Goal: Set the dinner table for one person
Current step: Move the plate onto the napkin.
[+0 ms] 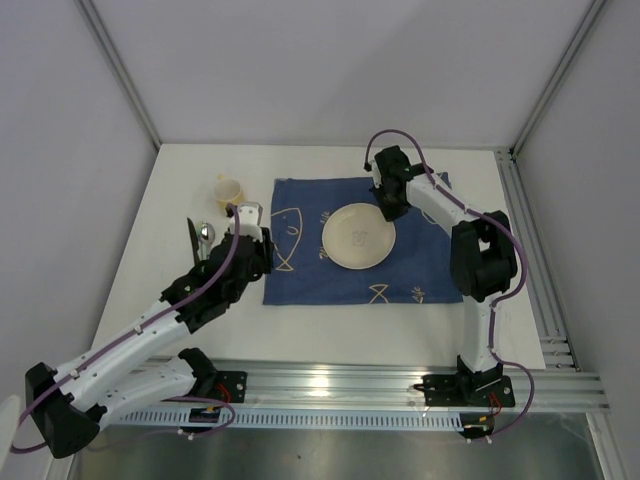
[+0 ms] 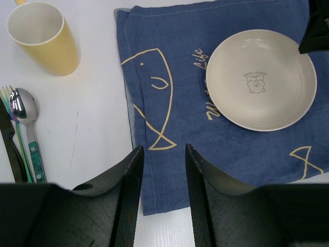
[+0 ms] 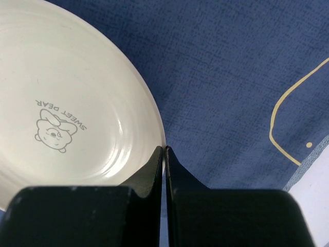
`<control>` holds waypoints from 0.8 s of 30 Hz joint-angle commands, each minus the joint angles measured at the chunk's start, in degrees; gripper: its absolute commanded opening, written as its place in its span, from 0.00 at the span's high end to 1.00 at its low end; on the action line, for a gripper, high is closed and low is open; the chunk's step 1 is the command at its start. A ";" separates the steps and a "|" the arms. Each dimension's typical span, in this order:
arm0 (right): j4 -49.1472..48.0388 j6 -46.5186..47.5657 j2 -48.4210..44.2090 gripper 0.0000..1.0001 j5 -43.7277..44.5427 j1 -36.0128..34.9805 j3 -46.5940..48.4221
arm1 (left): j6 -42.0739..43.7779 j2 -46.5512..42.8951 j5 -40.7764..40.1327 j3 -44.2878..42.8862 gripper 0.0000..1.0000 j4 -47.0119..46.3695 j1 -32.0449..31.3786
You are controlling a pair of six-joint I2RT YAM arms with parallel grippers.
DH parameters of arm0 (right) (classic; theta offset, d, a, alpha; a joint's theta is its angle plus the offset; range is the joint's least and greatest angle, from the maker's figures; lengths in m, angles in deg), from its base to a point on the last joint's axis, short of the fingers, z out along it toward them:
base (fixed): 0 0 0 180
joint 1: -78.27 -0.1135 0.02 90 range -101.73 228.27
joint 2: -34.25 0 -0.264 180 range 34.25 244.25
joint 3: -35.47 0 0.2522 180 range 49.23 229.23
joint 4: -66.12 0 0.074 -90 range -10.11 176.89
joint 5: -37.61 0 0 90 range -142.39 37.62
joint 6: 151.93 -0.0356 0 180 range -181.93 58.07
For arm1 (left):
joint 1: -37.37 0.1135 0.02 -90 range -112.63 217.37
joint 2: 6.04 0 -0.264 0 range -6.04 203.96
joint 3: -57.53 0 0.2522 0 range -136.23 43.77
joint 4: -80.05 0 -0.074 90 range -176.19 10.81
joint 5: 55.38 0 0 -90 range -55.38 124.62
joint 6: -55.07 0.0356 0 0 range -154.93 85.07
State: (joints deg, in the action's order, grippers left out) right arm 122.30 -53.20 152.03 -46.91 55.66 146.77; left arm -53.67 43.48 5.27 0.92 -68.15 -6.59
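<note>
**Plate set on the mat; cup and cutlery wait off its left edge**

The plate [image 1: 358,236] sits mid-way on the blue cloth [image 1: 300,270], which serves as a placemat on the dinner table [image 1: 330,325]. The right gripper [image 3: 164,149], jaws pressed together, pinches the plate's rim over the cloth's far-right part, probably to nudge the plate true. The left gripper [image 2: 163,149] hovers over the middle of the cloth's left edge, jaws partly apart and empty, with bare tabletop just to its left. There stand the yellow cup [image 2: 43,36] and spoon [image 2: 23,108], likely next.
</note>
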 commanded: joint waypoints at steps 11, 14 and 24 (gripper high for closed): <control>0.21 0.76 1.13 1.00 4.01 0.20 0.45 | 1.87 0.67 -0.36 -0.66 0.58 -2.31 -0.07; -0.05 0.76 2.46 1.00 4.02 0.29 1.69 | 1.87 0.76 -0.63 -0.57 0.56 -2.49 -0.07; -2.15 -2.75 1.67 0.47 2.44 0.20 2.05 | -6.03 1.02 -4.50 -0.66 0.17 0.67 1.59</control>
State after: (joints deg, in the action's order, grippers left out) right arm 122.52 -54.80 156.49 -44.07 55.77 149.08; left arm -54.96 44.59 3.42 0.92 -67.97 -6.38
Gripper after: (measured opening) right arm 0.525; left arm 0.809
